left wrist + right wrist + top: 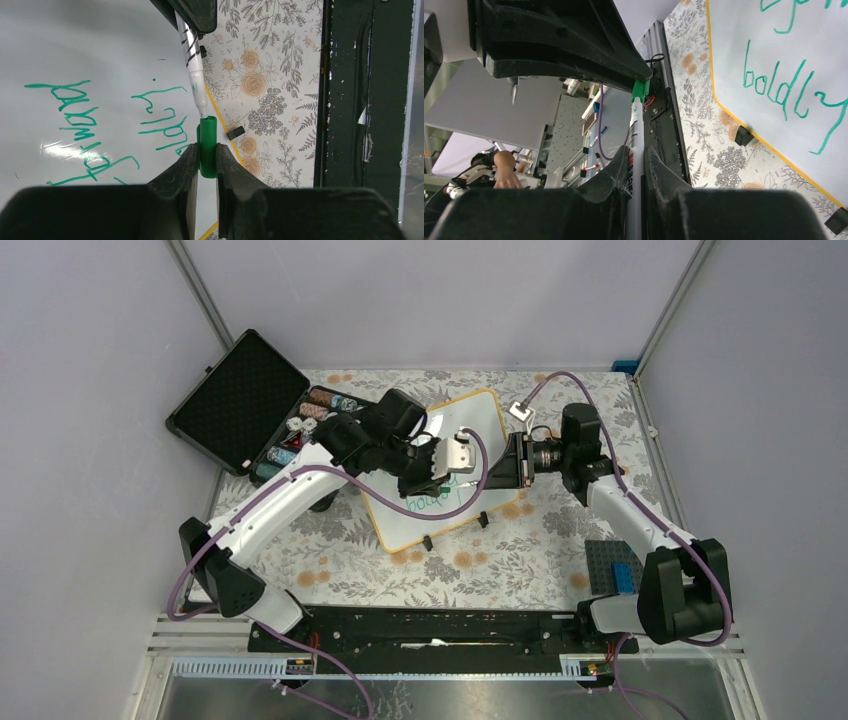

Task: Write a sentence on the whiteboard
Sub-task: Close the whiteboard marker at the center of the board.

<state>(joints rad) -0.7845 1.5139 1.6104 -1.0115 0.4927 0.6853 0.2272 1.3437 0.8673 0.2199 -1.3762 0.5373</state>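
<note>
The whiteboard (480, 412) with its orange-yellow rim lies tilted on the floral cloth. The sentence (430, 502) is green handwriting in two lines; "boldly" reads clearly in the right wrist view (784, 90), and the writing also shows in the left wrist view (80, 100). My left gripper (206, 152) is shut on a green marker cap (207, 132) above the board's lower right part. My right gripper (636, 160) is shut on the white marker (637, 125), whose tip end meets the cap (639, 89). In the top view the left gripper (448, 472) and right gripper (492, 472) face each other.
An open black foam-lined case (240, 400) with several small spools stands at the back left. Two black clip feet (427, 542) sit at the board's near edge. A dark plate with a blue brick (612, 565) lies at the right. A black rail (430, 630) runs along the near edge.
</note>
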